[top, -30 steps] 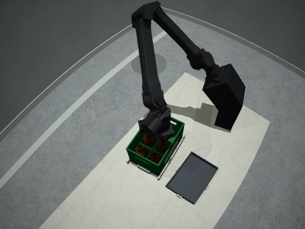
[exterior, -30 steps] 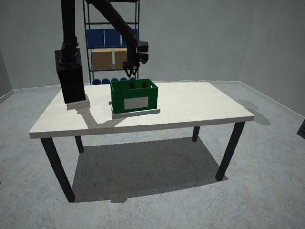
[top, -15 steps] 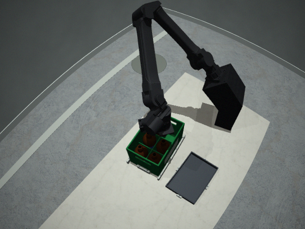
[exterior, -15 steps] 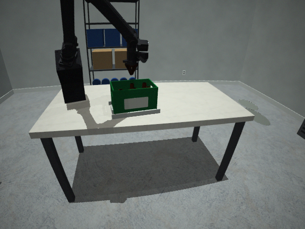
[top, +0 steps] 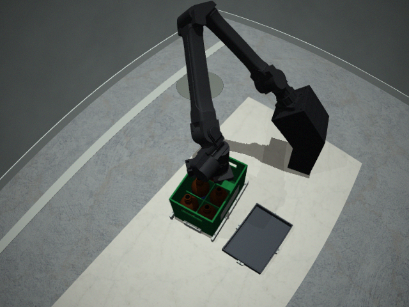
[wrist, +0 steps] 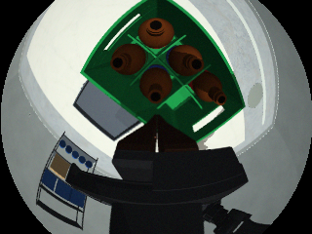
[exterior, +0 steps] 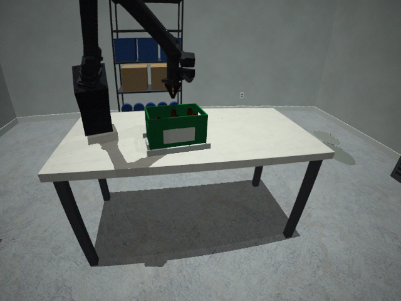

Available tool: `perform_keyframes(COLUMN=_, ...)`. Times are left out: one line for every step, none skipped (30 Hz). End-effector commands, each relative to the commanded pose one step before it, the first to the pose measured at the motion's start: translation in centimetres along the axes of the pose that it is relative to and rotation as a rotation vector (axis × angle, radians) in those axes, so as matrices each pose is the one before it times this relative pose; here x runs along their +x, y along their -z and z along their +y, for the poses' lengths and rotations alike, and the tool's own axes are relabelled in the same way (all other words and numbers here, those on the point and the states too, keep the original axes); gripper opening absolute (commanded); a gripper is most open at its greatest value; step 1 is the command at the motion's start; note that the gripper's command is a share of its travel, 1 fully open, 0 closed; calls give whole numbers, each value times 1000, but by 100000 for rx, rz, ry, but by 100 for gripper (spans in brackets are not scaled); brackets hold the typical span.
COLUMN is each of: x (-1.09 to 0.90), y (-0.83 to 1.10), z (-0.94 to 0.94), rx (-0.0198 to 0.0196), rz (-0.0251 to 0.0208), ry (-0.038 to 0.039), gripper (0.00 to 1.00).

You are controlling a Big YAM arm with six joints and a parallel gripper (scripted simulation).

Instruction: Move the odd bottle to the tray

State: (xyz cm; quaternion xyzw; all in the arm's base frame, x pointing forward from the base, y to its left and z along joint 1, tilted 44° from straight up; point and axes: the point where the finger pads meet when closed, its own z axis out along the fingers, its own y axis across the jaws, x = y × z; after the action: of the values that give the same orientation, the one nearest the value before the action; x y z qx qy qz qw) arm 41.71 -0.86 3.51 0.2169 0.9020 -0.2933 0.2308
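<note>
Here, my gripper [exterior: 173,96] [wrist: 157,128] is shut, with its tips together and no bottle between them, up above the green crate [top: 195,224] [exterior: 176,132] [wrist: 163,54]. All five brown bottles are in the crate; I can't tell which is the odd one. The gray tray [top: 257,238] [wrist: 104,109] lies beside the crate on the pale table [exterior: 252,139], which has dark legs. I see a speckled gray floor [exterior: 194,281], plain gray walls [exterior: 259,48], a wall socket [exterior: 241,95] and a tall rack [exterior: 113,51] with blue and tan boxes.
</note>
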Motion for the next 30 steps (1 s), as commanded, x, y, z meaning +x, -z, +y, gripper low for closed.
perform_keyframes(x=-1566, y=1621, z=1147, rx=-2903, rz=-3666, ry=-2308, gripper=0)
perform_keyframes(x=0, y=0, z=0, rx=0, rz=0, ry=0, gripper=0)
perform_keyframes(x=0, y=0, z=0, rx=0, rz=0, ry=0, gripper=0)
perform_keyframes(x=0, y=0, z=0, rx=0, rz=0, ry=0, gripper=0)
perform_keyframes(x=0, y=0, z=0, rx=0, rz=0, ry=0, gripper=0)
perform_keyframes(x=0, y=0, z=0, rx=0, rz=0, ry=0, gripper=0)
perform_keyframes(x=0, y=0, z=0, rx=0, rz=0, ry=0, gripper=0)
perform_keyframes(x=0, y=0, z=0, rx=0, rz=0, ry=0, gripper=0)
perform_keyframes(x=0, y=0, z=0, rx=0, rz=0, ry=0, gripper=0)
perform_keyframes(x=0, y=0, z=0, rx=0, rz=0, ry=0, gripper=0)
perform_keyframes(x=0, y=0, z=0, rx=0, rz=0, ry=0, gripper=0)
perform_keyframes(x=0, y=0, z=0, rx=0, rz=0, ry=0, gripper=0)
perform_keyframes(x=0, y=0, z=0, rx=0, rz=0, ry=0, gripper=0)
perform_keyframes(x=0, y=0, z=0, rx=0, rz=0, ry=0, gripper=0)
perform_keyframes(x=0, y=0, z=0, rx=0, rz=0, ry=0, gripper=0)
perform_keyframes(x=-84, y=-30, z=43, rx=185, rz=265, ry=448, gripper=0)
perform_keyframes(x=-347, y=-1076, z=-571, rx=2092, rz=2144, ry=1593, gripper=0)
perform_keyframes(x=-1163, y=-478, z=-123, rx=611, rz=1025, ry=-331, gripper=0)
perform_keyframes(x=-1864, y=-1, z=114, rx=-170, rz=88, ry=-51, gripper=0)
perform_keyframes(x=-2230, y=-4, z=2, rx=-34, rz=-45, ry=-54, gripper=0)
perform_keyframes(x=0, y=0, z=0, rx=0, rz=0, ry=0, gripper=0)
perform_keyframes(x=-2085, y=-4, z=-119, rx=-8, rz=-88, ry=-47, gripper=0)
perform_keyframes(x=-146, y=-3, z=5, rx=0, rz=0, ry=0, gripper=0)
perform_keyframes(x=-1883, y=-8, z=-187, rx=15, rz=-106, ry=-33, gripper=0)
perform_keyframes(x=-1279, y=-6, z=-175, rx=22, rz=-89, ry=-19, gripper=0)
perform_keyframes(x=-599, y=-3, z=-95, rx=14, rz=-46, ry=-8, gripper=0)
perform_keyframes(x=-104, y=-1, z=-17, rx=3, rz=-8, ry=-1, gripper=0)
perform_keyframes(x=0, y=0, z=0, rx=0, rz=0, ry=0, gripper=61)
perform_keyframes(x=400, y=1180, z=1484, rx=-2032, rz=-1562, ry=2647, gripper=61)
perform_keyframes(x=1895, y=-710, z=-344, rx=1376, rz=2451, ry=2487, gripper=61)
